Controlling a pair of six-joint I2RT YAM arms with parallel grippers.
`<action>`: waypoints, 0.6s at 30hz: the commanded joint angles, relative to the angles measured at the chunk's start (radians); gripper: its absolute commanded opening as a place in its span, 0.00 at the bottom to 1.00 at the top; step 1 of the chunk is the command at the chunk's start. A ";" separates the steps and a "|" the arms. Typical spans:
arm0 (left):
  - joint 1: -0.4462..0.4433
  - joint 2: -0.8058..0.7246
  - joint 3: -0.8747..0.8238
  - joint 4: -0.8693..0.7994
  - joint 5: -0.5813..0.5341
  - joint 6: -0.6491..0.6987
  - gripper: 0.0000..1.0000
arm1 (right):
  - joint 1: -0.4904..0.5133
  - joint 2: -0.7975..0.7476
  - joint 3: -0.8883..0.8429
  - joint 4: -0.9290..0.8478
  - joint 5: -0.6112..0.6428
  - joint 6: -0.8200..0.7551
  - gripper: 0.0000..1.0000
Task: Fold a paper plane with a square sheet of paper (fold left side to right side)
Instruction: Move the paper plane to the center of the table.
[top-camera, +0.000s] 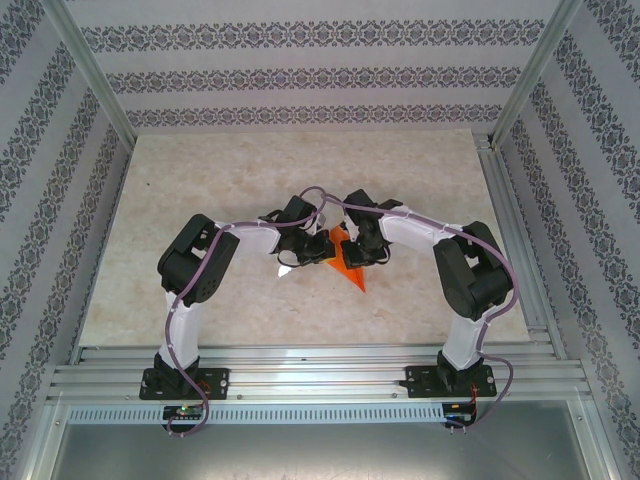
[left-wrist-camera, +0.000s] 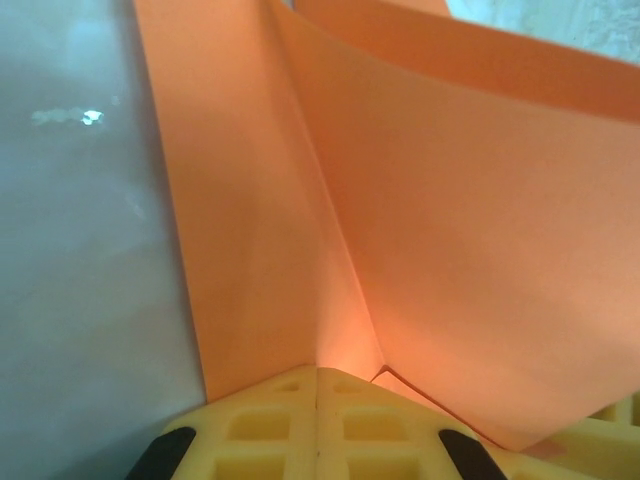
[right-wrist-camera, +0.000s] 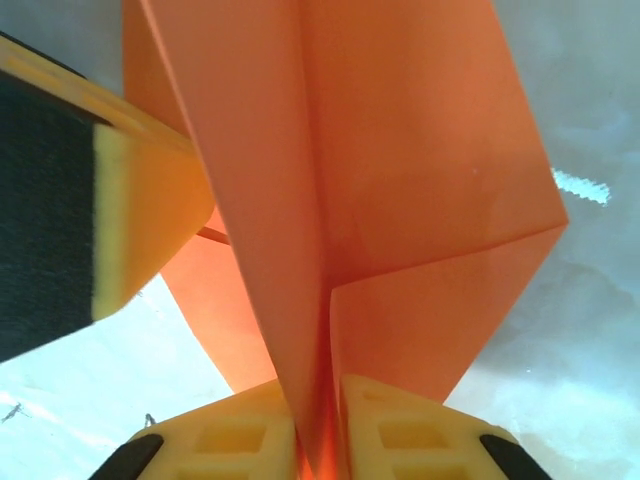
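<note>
Beige marbled table (top-camera: 200, 190) w/ patterned-wallpaper walls (top-camera: 300, 75) (alu frame posts (top-camera: 92, 70) at corners).

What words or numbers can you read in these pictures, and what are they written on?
There are no words, numbers or signs to read anywhere.
The orange paper is plain, with no writing on it.
The wallpaper has only swirly patterns, not letters.
The small part below the left arm's base is too tiny to tell if anything is printed on it.
</note>
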 joint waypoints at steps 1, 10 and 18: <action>-0.005 -0.004 0.015 -0.052 -0.043 0.026 0.00 | 0.011 0.019 0.048 -0.015 0.024 -0.013 0.18; -0.006 -0.012 0.012 -0.043 -0.036 0.027 0.00 | 0.011 0.072 0.090 -0.033 0.029 -0.025 0.00; 0.027 -0.155 0.011 -0.088 -0.016 0.077 0.25 | -0.012 0.047 0.092 -0.033 0.030 -0.001 0.00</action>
